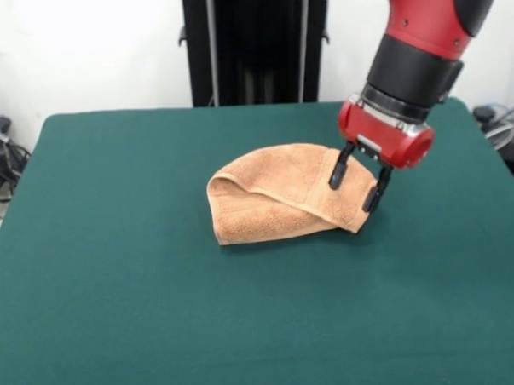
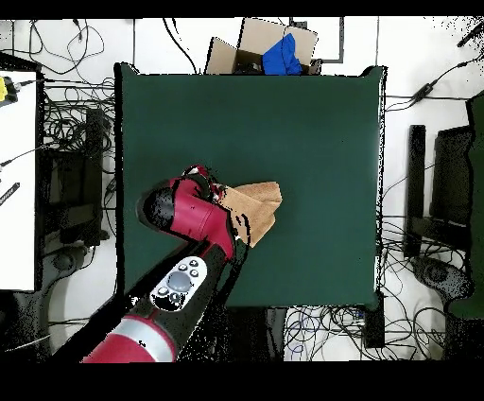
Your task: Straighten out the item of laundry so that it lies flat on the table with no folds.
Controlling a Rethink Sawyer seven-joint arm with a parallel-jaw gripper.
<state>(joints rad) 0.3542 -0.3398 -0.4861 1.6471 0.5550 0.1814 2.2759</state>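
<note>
The orange-tan towel [image 1: 278, 194] lies folded over on itself near the middle of the dark green table [image 1: 116, 275], with a rounded fold at its left and a woven band running across the top layer. My gripper [image 1: 356, 188] is open, its two black fingers [image 1: 337, 174] straddling the towel's right corner just above the cloth. In the overhead view the red arm covers part of the towel [image 2: 260, 200] and the gripper [image 2: 233, 217] hovers at its edge above the table [image 2: 312, 123].
The robot's black pedestal [image 1: 255, 43] stands behind the table's far edge. Cables and equipment [image 2: 71, 161] lie on the floor around the table, and a cardboard box with a blue item [image 2: 274, 49] sits beyond one edge.
</note>
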